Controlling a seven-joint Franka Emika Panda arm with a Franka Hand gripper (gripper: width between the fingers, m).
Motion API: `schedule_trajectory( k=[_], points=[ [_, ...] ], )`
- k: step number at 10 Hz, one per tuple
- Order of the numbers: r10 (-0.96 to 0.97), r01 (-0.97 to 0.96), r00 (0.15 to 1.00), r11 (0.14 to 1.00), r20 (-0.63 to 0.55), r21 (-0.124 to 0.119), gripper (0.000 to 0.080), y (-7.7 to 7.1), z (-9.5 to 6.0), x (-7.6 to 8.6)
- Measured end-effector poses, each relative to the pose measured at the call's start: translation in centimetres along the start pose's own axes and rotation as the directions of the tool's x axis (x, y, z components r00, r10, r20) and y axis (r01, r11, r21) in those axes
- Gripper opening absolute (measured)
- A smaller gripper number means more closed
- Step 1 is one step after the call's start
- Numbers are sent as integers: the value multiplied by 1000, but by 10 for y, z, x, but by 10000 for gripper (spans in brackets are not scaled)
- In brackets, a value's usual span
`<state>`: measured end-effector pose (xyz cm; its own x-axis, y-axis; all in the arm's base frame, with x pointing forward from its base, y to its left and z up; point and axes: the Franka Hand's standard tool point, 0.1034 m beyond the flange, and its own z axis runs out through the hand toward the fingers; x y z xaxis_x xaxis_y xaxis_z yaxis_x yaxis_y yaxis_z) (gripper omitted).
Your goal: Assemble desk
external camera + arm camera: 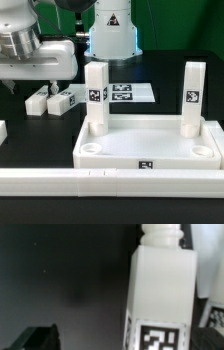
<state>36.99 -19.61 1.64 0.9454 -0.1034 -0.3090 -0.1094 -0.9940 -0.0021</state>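
Exterior view: the desk top (pixel 150 140) sits near-centre on the dark worktop (pixel 185 75), just behind the long white rail bar (pixel 100 180). Two legs stand upright in its far corners, the far-left leg (pixel 96 95) and the far-right leg (pixel 192 95). The near-left socket (pixel 92 148) and near-right socket (pixel 204 150) are unfilled. Judgement: two legs fitted, two to go.

Two more legs lie flat on the worktop, farther back toward the exterior view's left: the first loose leg (pixel 38 101) and the second loose leg (pixel 62 101), just beside each other. The gripper (pixel 33 82) hangs over this pair with its jaws spread wide and nothing held.

Wrist view: one leg fills the middle, the centred leg (pixel 160 286), with a stepped peg (pixel 162 232) at one end and a tag (pixel 158 339) at the other. One dark fingertip (pixel 38 339) stands off its long side, apart from it. The other finger shows at the bottom-right corner. A neighbouring leg (pixel 213 308) lies close on the opposite side. Which loose leg is the centred one cannot be told.

Key relation: the target lies below the gripper, and its long axis appears to run across the closing direction. A sideways correction and a straight descent look sufficient. Risk: the neighbour leaves little room for the second finger.
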Motion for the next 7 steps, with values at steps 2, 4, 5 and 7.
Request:
schedule_trajectory(
  k=[2, 4, 5, 7],
  points=[
    [-6, 6, 1000, 1000, 14, -5, 649, 3, 8, -2],
    [-6, 6, 1000, 1000, 18, -12, 649, 8, 9, -1],
    [-3, 3, 1000, 1000, 14, -13, 649, 9, 8, 1],
    [5, -5, 1000, 1000, 6, -16, 649, 6, 4, 6]
  ],
)
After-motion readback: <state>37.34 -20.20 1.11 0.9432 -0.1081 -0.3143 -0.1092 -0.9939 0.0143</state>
